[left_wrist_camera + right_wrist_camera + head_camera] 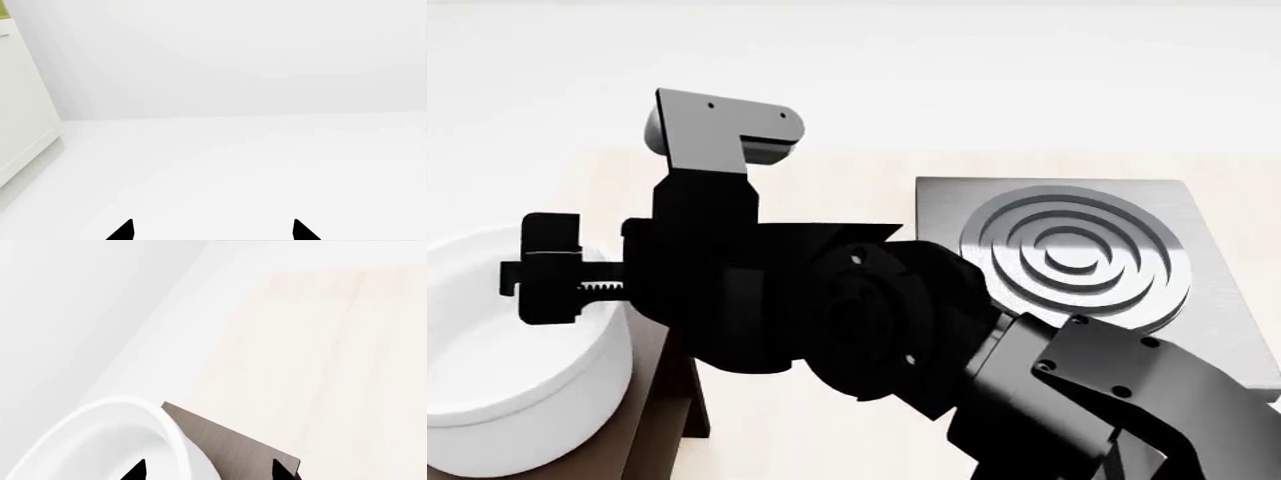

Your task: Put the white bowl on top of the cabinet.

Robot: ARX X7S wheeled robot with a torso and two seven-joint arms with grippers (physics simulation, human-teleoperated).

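A grey square stove plate (1068,255) with raised concentric rings lies on the pale wooden tabletop (868,190).

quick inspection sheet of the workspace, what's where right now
surface: pale wood tabletop.
job's things: white bowl sits on the cabinet, at head view's lower left.
clutter: grey stove plate with ringed burner, to the cabinet's right.
grippers: right gripper at the bowl's rim, fingertips apart; left gripper open over blank white floor.
cables: nothing seen.
surroundings: white walls; white cupboard in left wrist view.
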